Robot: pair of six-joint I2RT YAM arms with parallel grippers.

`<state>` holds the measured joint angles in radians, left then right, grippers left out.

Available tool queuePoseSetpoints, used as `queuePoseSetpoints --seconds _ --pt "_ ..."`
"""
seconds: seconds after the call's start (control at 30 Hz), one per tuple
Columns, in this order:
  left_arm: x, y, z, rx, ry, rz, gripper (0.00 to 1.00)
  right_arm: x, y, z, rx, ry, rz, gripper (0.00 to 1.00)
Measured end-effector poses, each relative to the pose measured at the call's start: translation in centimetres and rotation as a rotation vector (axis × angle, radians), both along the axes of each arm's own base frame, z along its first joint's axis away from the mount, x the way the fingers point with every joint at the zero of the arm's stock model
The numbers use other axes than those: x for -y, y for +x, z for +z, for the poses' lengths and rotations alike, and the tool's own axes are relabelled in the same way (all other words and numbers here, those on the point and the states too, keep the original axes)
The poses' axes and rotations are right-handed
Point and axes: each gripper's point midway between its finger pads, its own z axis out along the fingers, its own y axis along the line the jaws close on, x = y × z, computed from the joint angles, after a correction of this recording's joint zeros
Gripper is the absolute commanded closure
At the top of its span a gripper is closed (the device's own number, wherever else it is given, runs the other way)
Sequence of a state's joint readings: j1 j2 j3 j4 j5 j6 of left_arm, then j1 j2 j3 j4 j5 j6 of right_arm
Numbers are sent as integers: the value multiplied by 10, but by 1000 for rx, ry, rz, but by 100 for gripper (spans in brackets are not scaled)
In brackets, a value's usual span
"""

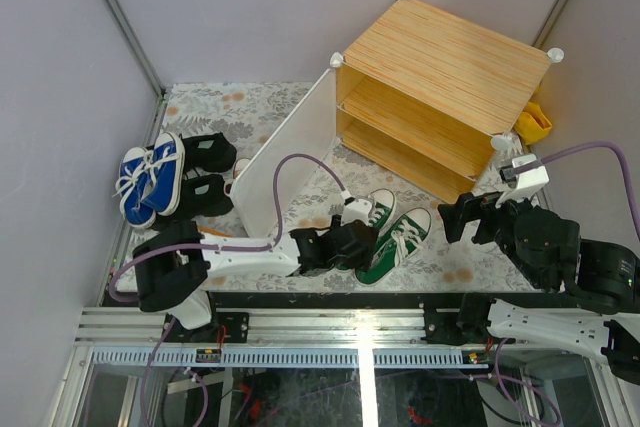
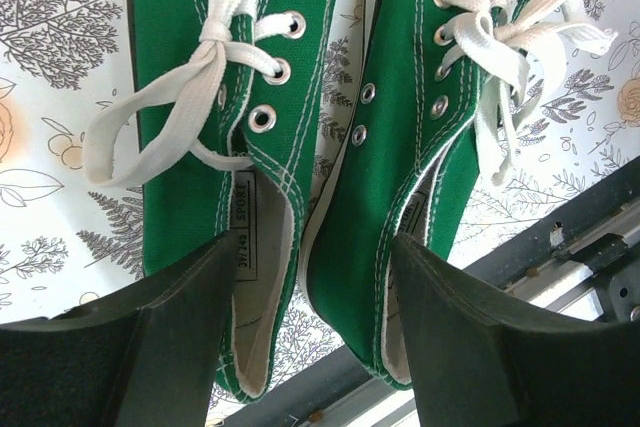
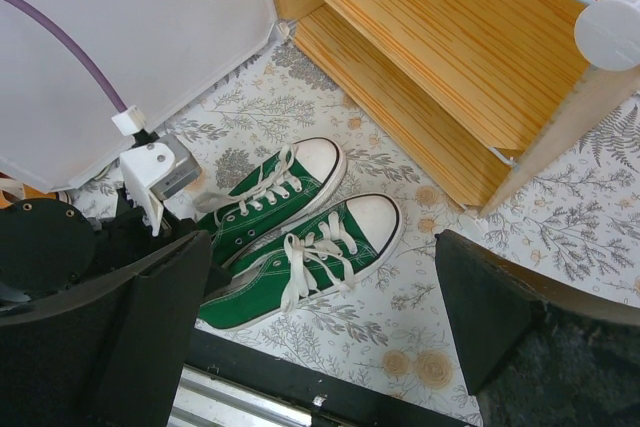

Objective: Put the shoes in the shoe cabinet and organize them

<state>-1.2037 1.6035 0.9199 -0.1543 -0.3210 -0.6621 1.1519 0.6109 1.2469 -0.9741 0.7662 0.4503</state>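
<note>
Blue canvas sneakers with white laces (image 1: 150,179) are lying at the far left of the floral-patterned tabletop (image 1: 455,269), touching the larger all-black shoes (image 1: 205,175). The left hand (image 2: 313,257) is straddling the adjoining heel walls of the green canvas sneakers (image 1: 395,237), partly open; whether it is pinching them I cannot tell. Behind them the boxy wood-topped shoe cabinet (image 1: 445,72) is standing with its white door (image 1: 290,152) swung open. The right hand (image 3: 322,247) is hovering near the cabinet's corner, spread wide and holding nothing.
</note>
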Motion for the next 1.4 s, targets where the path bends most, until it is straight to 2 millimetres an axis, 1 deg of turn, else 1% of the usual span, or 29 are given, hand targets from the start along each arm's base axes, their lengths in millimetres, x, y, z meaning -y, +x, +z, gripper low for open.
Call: queuePoseSetpoints --seconds 0.3,0.5,0.57,0.6,0.63,0.7,0.83,0.93,1.07,1.23,1.4 --pt "6 -1 -14 -20 31 -17 40 1 -1 0 2 5 0 0" --pt "9 -3 -13 -15 40 -33 34 2 -1 -1 2 4 0 0" --pt "10 -4 -10 -7 47 -39 26 2 -1 -1 2 4 0 0" --pt "10 -5 -8 -3 50 -45 15 2 -1 -1 2 4 0 0" --pt "11 -5 -5 3 53 -53 7 2 -1 -1 2 4 0 0" --pt "13 -7 -1 11 57 -68 6 2 -1 -1 2 4 0 0" --pt "15 -10 1 17 69 -89 10 2 -1 -1 3 4 -1 1" --pt "13 -11 0 16 83 -94 16 2 -1 -1 3 4 -1 1" --pt "15 -10 -4 12 99 -96 20 2 -1 -1 3 4 -1 1" --pt "22 -7 -17 5 137 -95 24 2 -1 -3 1 1 -1 0" --pt "23 0 -29 20 176 -74 34 4 -2 -6 0 2 -1 0"
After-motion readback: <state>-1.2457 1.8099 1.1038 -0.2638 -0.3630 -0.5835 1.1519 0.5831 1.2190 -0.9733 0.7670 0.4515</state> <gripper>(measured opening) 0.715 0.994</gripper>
